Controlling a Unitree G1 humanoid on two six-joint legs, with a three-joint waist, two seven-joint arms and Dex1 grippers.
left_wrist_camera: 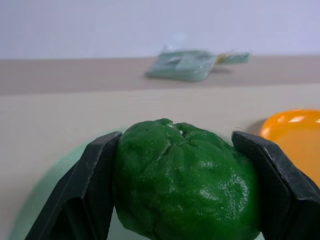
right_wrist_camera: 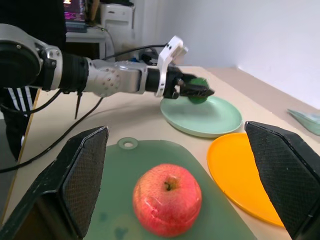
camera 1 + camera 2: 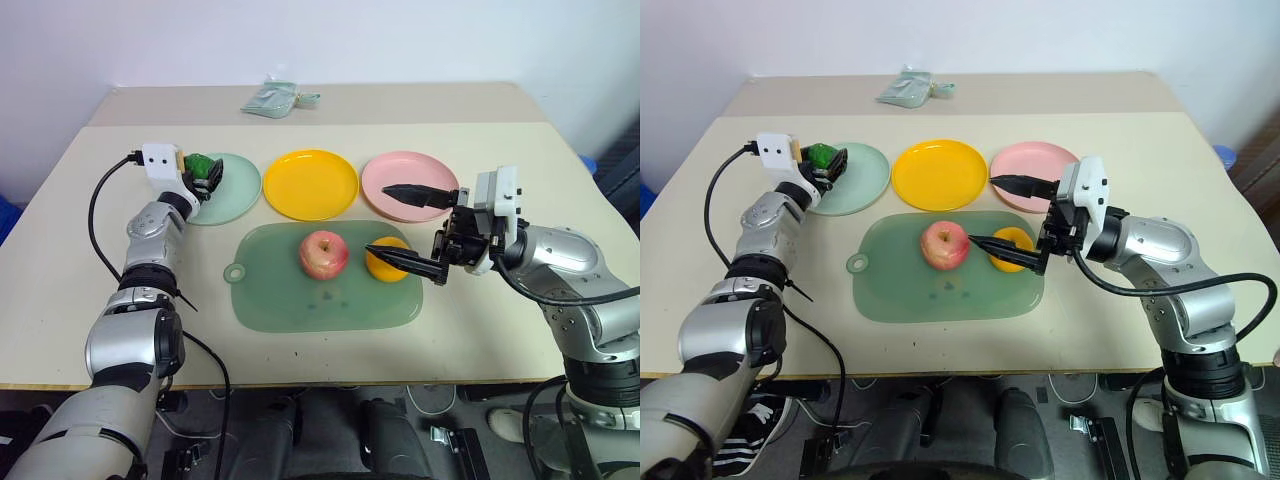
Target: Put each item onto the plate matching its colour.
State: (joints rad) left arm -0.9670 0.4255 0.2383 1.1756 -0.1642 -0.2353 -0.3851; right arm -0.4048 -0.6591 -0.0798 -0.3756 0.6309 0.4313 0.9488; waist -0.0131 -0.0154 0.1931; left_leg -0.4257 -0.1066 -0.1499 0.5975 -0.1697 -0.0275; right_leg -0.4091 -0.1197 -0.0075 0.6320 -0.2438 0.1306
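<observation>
Vegetable (image 1: 182, 182) looks firm and bumpy; your left fingers (image 1: 92, 190) clamp its sides above the green plate (image 3: 228, 190); right fingers (image 3: 405, 258) gape empty.

Tabletop inventory: plates, produce, mat, packet, grippers.

Plates, three: one mint green plate (image 3: 232, 188), one yellow plate (image 3: 310, 184), one pink plate (image 3: 400, 180). Produce, three: one dark green bumpy vegetable (image 3: 201, 165), one red apple (image 3: 324, 254), one orange (image 3: 385, 263). Green mat (image 3: 290, 300), one. Pale green packet (image 3: 272, 97), one. Two-fingered grippers, two: left gripper (image 3: 208, 176), right gripper (image 3: 376, 218).
</observation>
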